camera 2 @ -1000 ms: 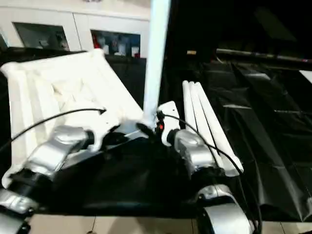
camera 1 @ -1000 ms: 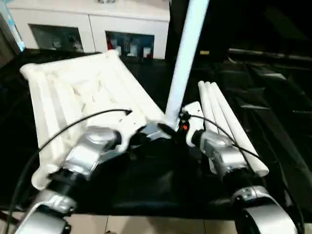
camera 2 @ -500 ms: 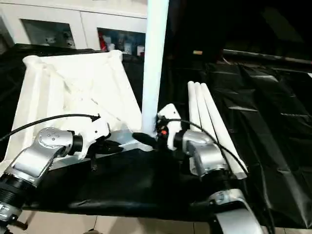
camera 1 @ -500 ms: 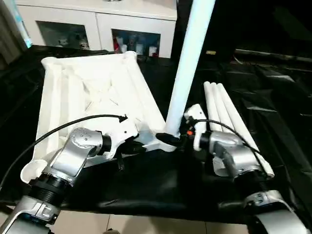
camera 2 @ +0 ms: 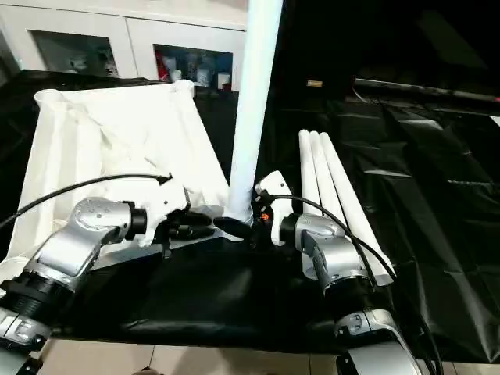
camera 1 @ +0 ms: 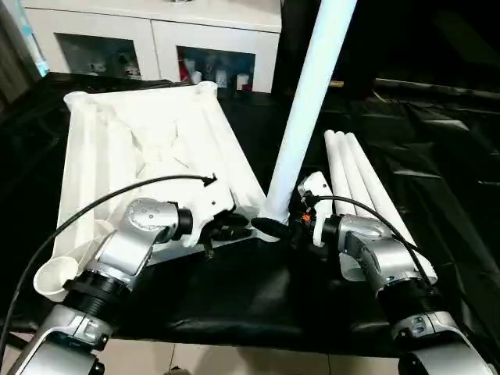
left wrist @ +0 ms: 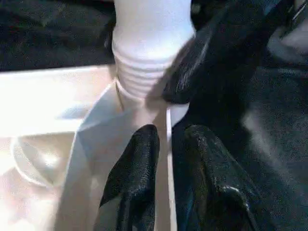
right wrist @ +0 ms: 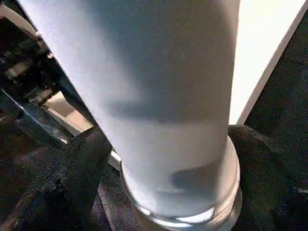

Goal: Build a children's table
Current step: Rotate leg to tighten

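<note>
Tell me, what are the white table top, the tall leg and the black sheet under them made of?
The table top looks like white moulded plastic, matt, with raised ribs on its underside. The standing leg seems a smooth plastic tube with a soft sheen and screw ridges at its foot. The black sheet is probably thin plastic film: it wrinkles and shines.

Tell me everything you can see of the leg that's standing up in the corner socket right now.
The standing leg is a long, smooth white plastic-looking tube, leaning slightly and rising past the head view's top edge. Its ribbed lower end sits at the near corner socket of the upturned table top. The right pincer is around its base, one black finger against it.
</note>
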Robot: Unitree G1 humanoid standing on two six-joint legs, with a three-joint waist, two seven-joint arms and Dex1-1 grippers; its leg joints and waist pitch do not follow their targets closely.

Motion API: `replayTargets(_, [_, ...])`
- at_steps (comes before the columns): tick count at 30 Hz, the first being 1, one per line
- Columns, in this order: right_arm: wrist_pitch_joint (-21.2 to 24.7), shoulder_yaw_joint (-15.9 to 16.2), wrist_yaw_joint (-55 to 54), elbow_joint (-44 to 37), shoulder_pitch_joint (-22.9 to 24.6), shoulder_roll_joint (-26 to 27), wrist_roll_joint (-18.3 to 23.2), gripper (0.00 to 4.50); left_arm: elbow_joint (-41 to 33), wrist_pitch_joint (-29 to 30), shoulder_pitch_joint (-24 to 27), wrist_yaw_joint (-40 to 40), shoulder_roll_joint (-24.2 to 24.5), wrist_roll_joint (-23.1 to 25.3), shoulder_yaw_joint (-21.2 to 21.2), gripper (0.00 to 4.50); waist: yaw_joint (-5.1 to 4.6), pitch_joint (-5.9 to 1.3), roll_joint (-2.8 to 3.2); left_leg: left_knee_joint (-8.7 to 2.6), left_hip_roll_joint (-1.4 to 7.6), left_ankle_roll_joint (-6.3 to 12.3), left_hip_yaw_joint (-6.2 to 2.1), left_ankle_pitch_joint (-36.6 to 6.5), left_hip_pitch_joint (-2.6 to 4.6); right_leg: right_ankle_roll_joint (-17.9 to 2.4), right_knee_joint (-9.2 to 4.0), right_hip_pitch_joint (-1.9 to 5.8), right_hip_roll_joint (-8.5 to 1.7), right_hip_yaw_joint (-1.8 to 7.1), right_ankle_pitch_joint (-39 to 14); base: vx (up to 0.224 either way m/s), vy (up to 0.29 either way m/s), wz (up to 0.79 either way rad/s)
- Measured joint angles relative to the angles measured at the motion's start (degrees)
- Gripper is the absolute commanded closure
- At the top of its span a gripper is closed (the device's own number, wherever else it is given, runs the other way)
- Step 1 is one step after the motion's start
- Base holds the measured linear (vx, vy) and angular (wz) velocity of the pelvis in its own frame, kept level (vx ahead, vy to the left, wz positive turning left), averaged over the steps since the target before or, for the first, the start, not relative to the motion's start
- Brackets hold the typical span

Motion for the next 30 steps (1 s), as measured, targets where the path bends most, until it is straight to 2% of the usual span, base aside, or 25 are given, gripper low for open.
replayTargets(11, [0.06,-0.01,-0.02,-0.07,0.00,-0.09,0.07,0.39,1.33,1.13,-0.35,0.50,0.70,0.70,-0.52,3.37,0.24,0.00,0.00,0.09,0.00,0.00,-0.01,0.00,0.01,0.00,0.06,0.01,0.00,0.00,0.00,0.000,0.000,0.00])
replayTargets(12, [0.06,-0.01,-0.02,-0.08,0.00,-0.10,0.07,0.39,1.49,1.16,-0.45,0.66,0.63,0.70,-0.47,3.63,0.25,0.00,0.00,0.10,0.00,0.00,0.00,0.00,0.01,0.00,0.07,0.01,0.00,0.00,0.00,0.000,0.000,0.00])
replayTargets(16, [0.07,-0.01,-0.02,-0.08,0.00,-0.32,0.07,0.39,1.78,1.16,-0.59,0.75,0.30,0.58,-0.47,3.78,0.27,0.00,0.00,0.13,0.00,0.00,0.00,0.00,0.00,0.00,0.09,0.02,0.00,0.00,0.01,0.000,0.000,0.00])
replayTargets(19, [0.07,-0.01,0.00,-0.08,0.00,-0.39,0.07,0.39,1.79,1.15,-0.59,0.57,0.29,0.59,-0.48,4.19,0.28,0.00,0.00,0.16,0.00,0.00,-0.01,0.00,0.01,-0.01,0.10,0.02,0.00,0.00,0.01,0.000,0.000,0.00])
replayTargets(22, [0.07,-0.01,0.00,-0.08,0.00,-0.51,0.06,0.39,1.79,1.15,-0.59,0.31,0.25,0.53,-0.54,4.42,0.27,0.00,0.00,0.19,0.00,0.00,-0.02,0.00,0.02,-0.01,0.13,0.03,-0.01,0.01,0.03,0.000,0.000,0.00])
replayTargets(30, [-0.08,0.35,0.20,-0.58,0.74,-0.87,0.00,0.39,0.71,1.83,-0.18,-1.08,1.10,0.29,-0.63,4.42,0.23,-0.01,-0.03,0.18,0.01,0.01,-0.02,-0.01,0.01,-0.01,0.11,0.04,-0.01,0.00,0.03,0.000,0.000,0.00])
